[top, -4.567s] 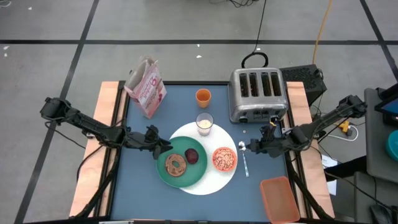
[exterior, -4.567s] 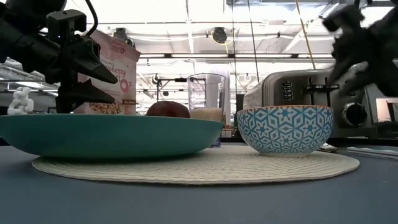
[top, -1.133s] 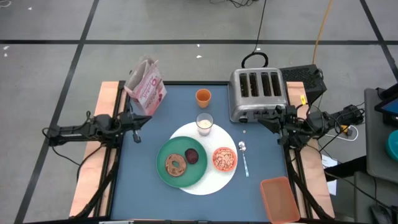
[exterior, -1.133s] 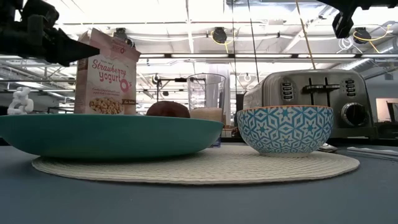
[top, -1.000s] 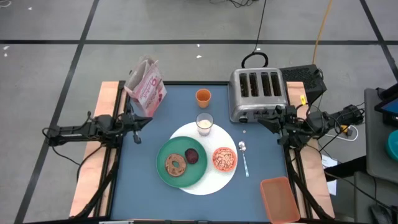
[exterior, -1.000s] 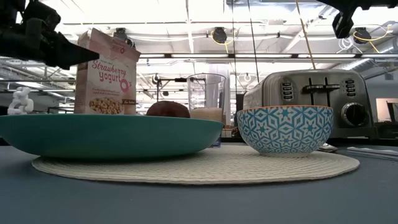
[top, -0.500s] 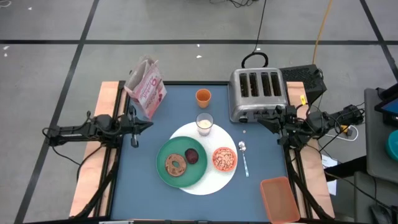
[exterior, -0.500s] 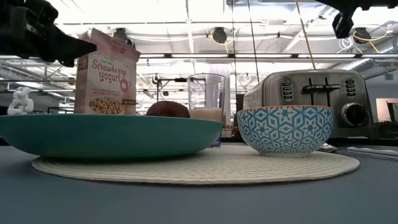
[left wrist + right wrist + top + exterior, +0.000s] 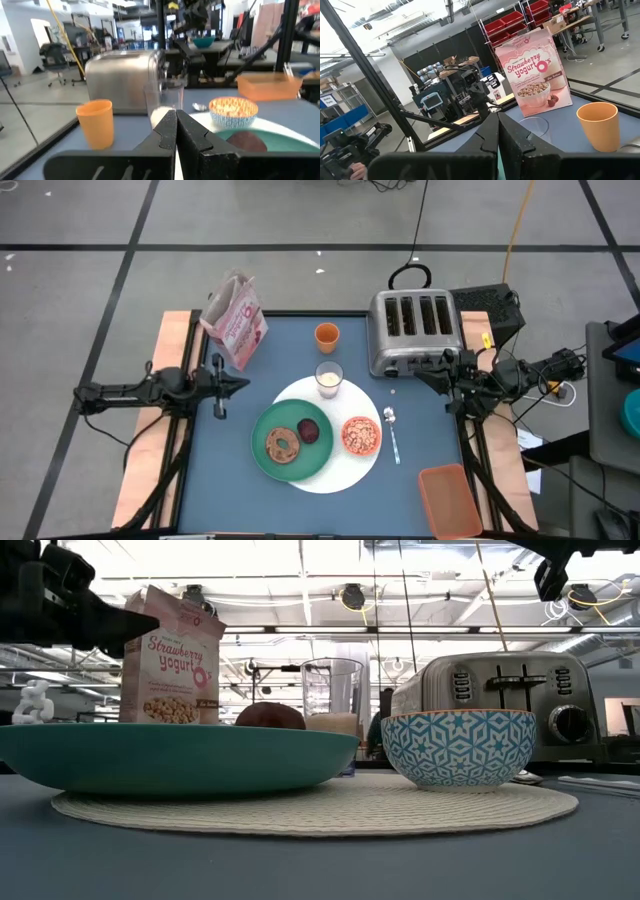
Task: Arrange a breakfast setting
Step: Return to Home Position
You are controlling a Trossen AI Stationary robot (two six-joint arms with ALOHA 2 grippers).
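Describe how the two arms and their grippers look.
Both arms are slim, dark, jointed links with thin black cables alongside. The left gripper, at the table's left edge, and the right gripper, beside the toaster, each end in two matte black fingers tapering to a wedge.

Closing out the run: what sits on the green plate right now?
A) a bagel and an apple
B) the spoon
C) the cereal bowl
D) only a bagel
A: the high view shows the bagel and a dark red apple side by side on the green plate, while the spoon and the bowl sit off it.
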